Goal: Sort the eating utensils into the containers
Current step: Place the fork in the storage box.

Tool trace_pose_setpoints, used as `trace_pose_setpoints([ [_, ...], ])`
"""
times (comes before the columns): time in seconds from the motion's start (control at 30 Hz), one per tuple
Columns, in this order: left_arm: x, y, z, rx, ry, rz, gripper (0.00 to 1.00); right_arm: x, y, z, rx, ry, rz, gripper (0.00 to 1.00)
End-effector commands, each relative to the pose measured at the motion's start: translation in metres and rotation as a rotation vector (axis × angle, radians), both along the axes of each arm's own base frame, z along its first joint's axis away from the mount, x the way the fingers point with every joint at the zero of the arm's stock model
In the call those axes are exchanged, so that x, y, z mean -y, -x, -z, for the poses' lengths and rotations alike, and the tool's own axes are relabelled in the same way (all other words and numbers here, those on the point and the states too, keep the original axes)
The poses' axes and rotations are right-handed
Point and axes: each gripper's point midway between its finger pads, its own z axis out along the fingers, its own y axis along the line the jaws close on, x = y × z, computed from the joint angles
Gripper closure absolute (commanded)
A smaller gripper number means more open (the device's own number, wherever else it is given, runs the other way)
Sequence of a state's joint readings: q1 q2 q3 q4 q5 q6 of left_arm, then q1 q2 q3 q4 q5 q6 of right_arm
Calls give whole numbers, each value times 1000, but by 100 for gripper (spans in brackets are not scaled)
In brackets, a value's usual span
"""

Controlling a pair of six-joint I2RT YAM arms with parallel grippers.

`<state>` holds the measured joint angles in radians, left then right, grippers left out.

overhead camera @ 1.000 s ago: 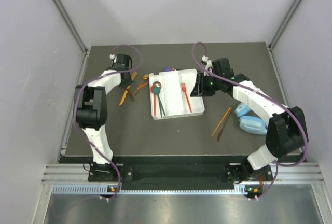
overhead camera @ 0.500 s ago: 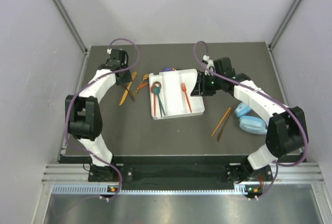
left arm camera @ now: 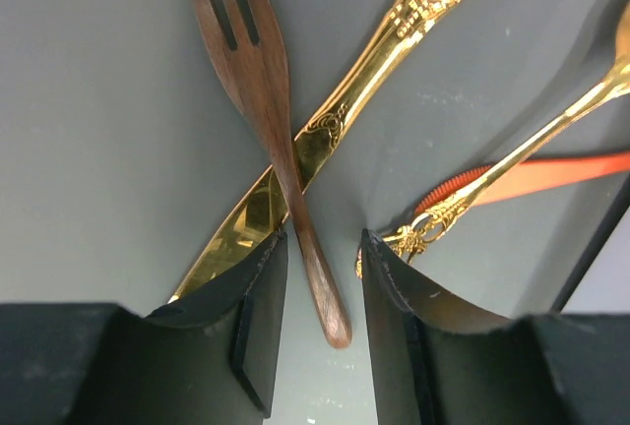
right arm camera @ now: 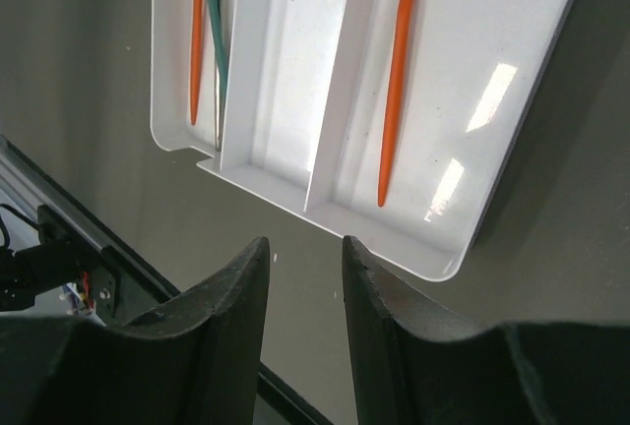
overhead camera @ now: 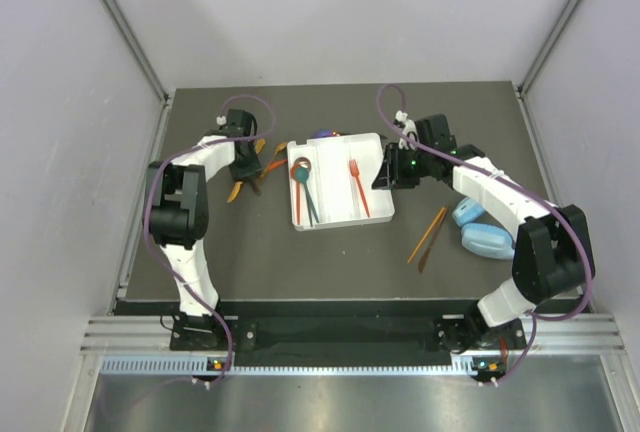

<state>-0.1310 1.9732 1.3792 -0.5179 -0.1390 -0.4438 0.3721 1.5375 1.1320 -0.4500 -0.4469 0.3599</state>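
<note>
Now left end effector [left arm camera: 323, 250] sits partly open astride brown fork [left arm camera: 258, 61] handle crossing gold knife [left arm camera: 394, 41] on counter [left arm camera: 98, 100]; right end effector [right arm camera: 303, 258] partly open, empty, by white tray [right arm camera: 285, 51].

You see bright, even overhead light with soft shadows. Glare patches sit on the white tray [right arm camera: 285, 61], right of frame. The gold utensil [left arm camera: 413, 12] mirrors light. The bottom foreground is soft-focus.
</note>
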Motion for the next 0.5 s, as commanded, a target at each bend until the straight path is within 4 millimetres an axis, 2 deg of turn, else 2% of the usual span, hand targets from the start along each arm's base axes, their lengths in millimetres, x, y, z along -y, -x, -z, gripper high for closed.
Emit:
trace_pose_setpoints([
  [0.0, -5, -5, 8, 11, -10, -29, 60, 4, -8, -10, 47, -16, -6, 64],
  [0.47, -10, -14, 17, 4, -45, -36, 64, 9, -8, -6, 37, -12, -10, 64],
])
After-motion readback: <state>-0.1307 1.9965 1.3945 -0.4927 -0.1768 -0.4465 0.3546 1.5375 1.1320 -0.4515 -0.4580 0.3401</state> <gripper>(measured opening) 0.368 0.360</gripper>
